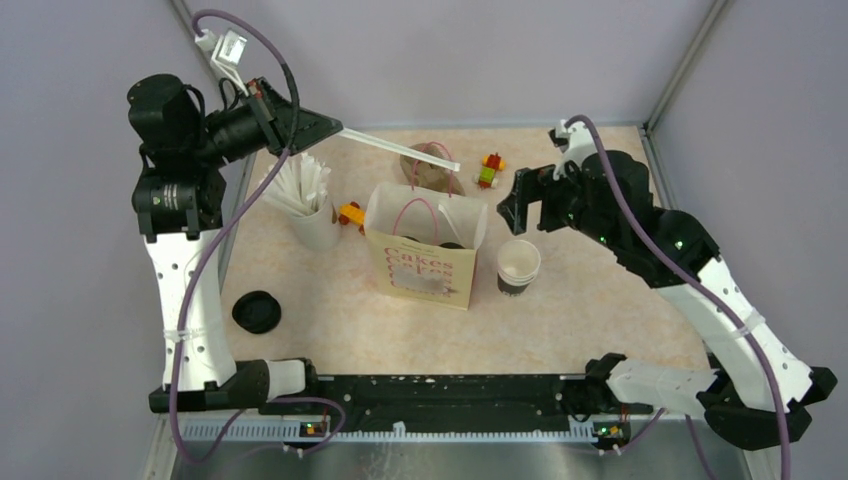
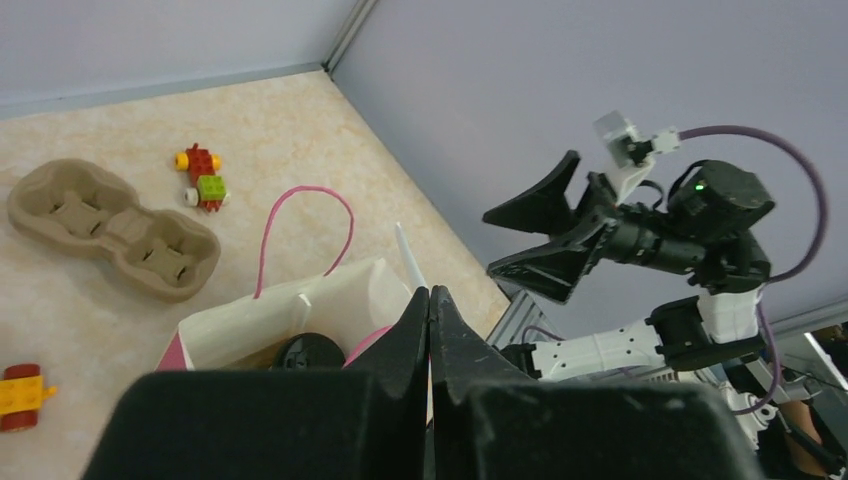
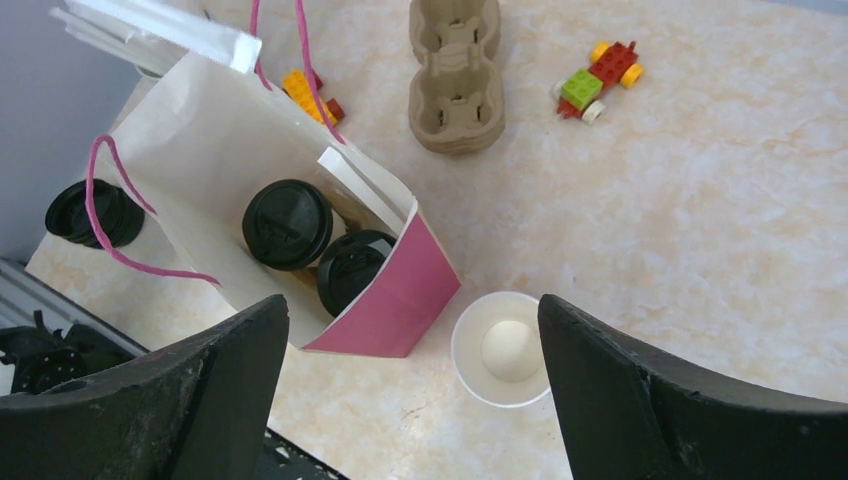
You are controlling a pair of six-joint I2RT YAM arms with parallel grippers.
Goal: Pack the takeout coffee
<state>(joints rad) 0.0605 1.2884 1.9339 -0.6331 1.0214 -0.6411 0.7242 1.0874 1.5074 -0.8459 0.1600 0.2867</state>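
Note:
Two takeout coffee cups with black lids [image 3: 287, 223] [image 3: 352, 268] stand inside the open paper bag [image 3: 200, 150]. A stack of open, lidless cups stands on the table right of the bag [image 1: 425, 250]; it also shows in the top view [image 1: 518, 265]. A small stack of black lids [image 1: 256, 311] lies at the front left. My left gripper [image 1: 335, 128] is shut on a long white stick [image 1: 400, 148] and holds it above the bag's back edge. My right gripper [image 1: 520, 200] is open and empty, high above the lidless cups.
A white cup of white sticks [image 1: 305, 200] stands left of the bag. A brown pulp cup tray [image 3: 456, 75] lies behind the bag. Toy brick cars sit at the back [image 1: 490, 170] and beside the stick cup [image 1: 350, 213]. Grey walls enclose the table.

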